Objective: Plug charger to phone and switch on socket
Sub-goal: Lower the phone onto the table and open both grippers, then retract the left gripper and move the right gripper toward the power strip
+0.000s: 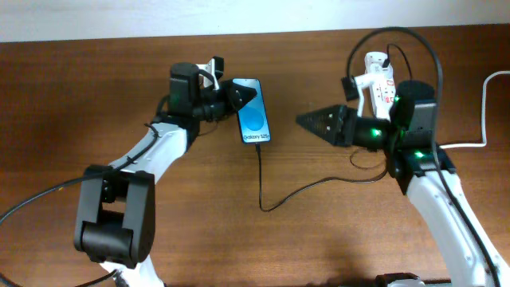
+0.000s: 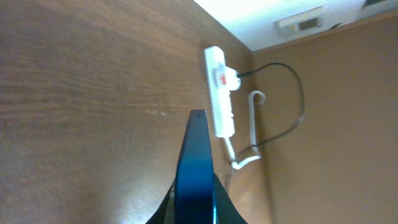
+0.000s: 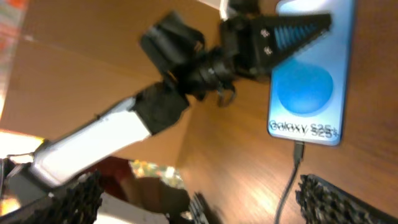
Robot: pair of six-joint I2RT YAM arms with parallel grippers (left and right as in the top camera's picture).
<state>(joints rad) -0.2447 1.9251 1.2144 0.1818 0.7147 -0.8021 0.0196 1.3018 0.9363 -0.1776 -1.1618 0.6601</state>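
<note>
Grips with the left end effector (image 1: pixel 245 95), fingers pressed onto the top end of the flat rectangular blue-screened smartphone (image 1: pixel 256 119), one ribbed black finger (image 3: pixel 298 28) laid across the glass. Holds the right end effector (image 1: pixel 307 120) spread wide, right of the phone and apart from it, pointing at it. Shows the thin black charger cable (image 1: pixel 260 179) plugged into the phone's bottom edge, trailing away below the phone, then curving off to its right. Places the white oblong plastic power strip (image 1: pixel 378 80) with red switches well right of the phone on the brown wooden surface (image 1: pixel 96 88), the right arm's black wrist camera just beside it on the phone's side.
</note>
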